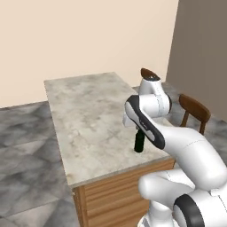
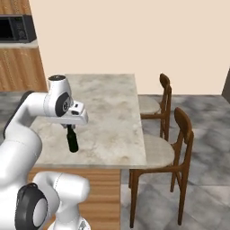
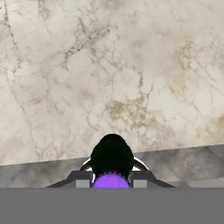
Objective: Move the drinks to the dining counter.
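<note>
bottle (image 1: 139,144) neck hidden by arm, microwave (image 2: 17,28) cut off

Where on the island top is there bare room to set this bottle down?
The beige marble island top is bare from the dark purple-capped glass bottle to its far wall-side end. The tight spot is the near edge, where the end effector holds the bottle, and the wooden chairs' side.

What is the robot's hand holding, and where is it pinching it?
The gripper holds the dark bottle upright by its neck, just under the purple cap, over the dining counter.
</note>
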